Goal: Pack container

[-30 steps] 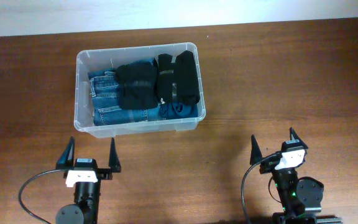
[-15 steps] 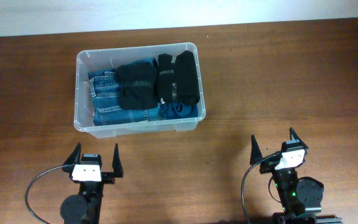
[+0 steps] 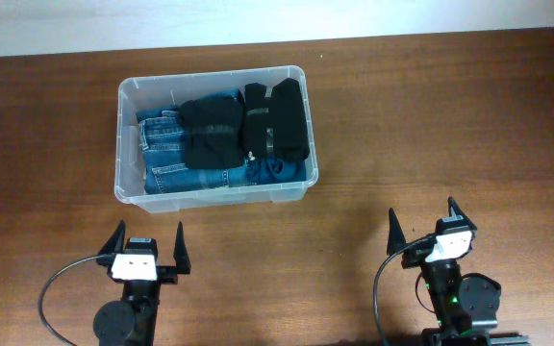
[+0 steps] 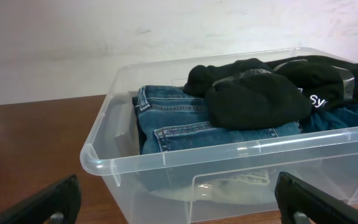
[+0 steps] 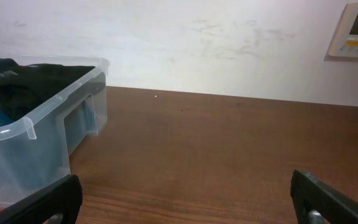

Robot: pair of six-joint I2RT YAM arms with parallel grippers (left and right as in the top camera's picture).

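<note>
The container [image 3: 214,198], a single clear plastic bin, sits left of centre toward the back of the wooden table [image 3: 431,115]. It holds one pair of folded blue jeans [image 3: 166,159], what look like two black garments [image 3: 214,130] and one darker blue piece [image 3: 277,171]. Likely light but slick and slightly flexible, it is best taken by its rolled rim, while the left gripper [image 3: 147,240] and right gripper [image 3: 422,219] rest well apart from it, fingers spread and empty.
</note>
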